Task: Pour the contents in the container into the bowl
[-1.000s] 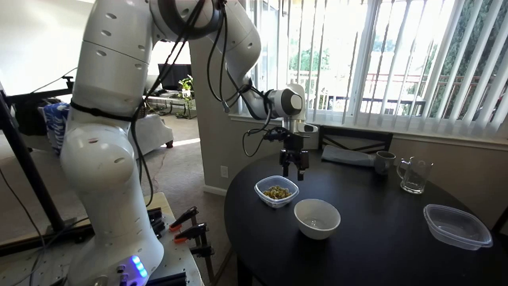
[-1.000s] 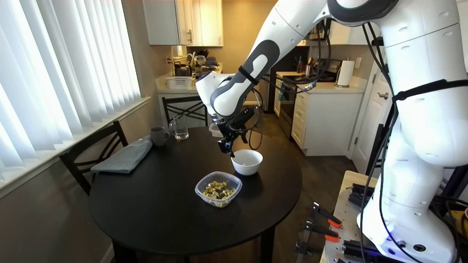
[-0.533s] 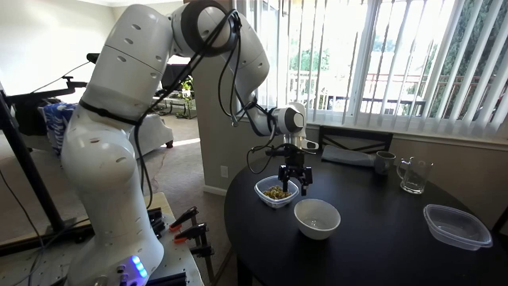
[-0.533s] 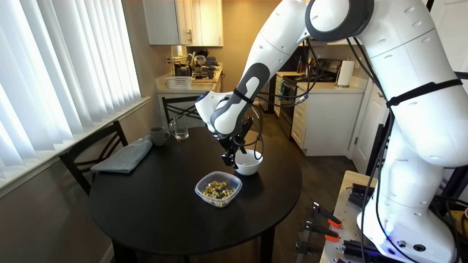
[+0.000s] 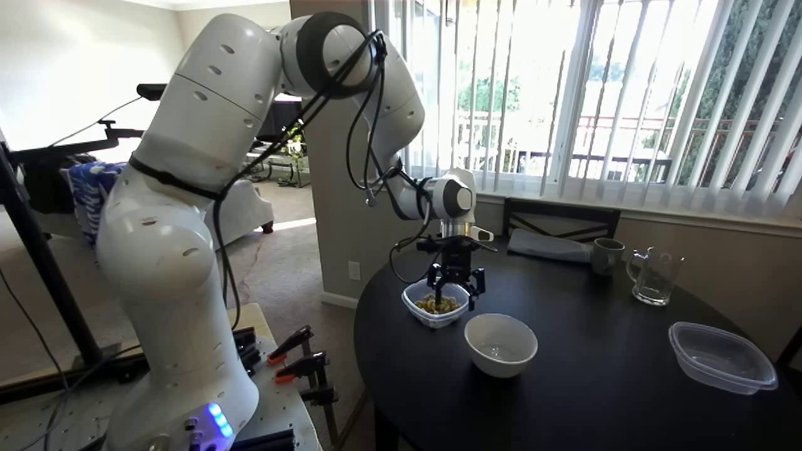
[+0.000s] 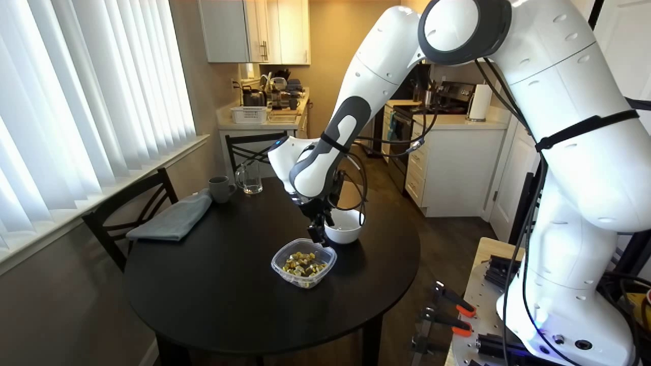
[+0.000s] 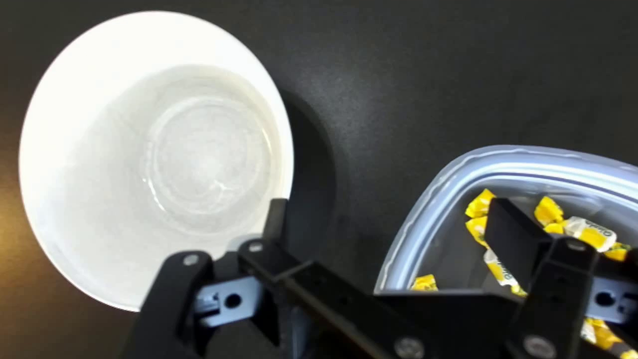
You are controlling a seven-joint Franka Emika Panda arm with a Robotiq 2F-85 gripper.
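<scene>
A black two-fingered gripper [image 5: 455,304] points downward over a round, dark-topped table [image 6: 213,300], its fingers spread wide apart; in the wrist view dark tabletop shows between them. Below the gripper and toward one finger stands a small, shallow, rounded-square clear plastic tub [image 7: 418,224], upright, its rim seen within that gap. In it lies a small heap of loose pieces in yellow and white wrappers [image 6: 302,264], and that finger is seen in front of some of them; whether its tip touches any, I cannot tell. On the other finger's side of the gripper stands a small, round, plain white bowl with thick opaque walls [image 7: 99,159], also upright, near the tub but apart from it; in the wrist view that finger overlaps the bowl's edge facing the tub. Well apart from the gripper, in both exterior views, a folded grey-blue cloth [image 5: 545,246] lies on the table, and a grey mug with a handle [image 6: 220,189] stands at its end, with a clear glass mug [image 5: 656,275] near by, its handle turned toward the grey one. Also well apart, in an exterior view, rests a larger, flatter clear plastic container [image 5: 720,360].
</scene>
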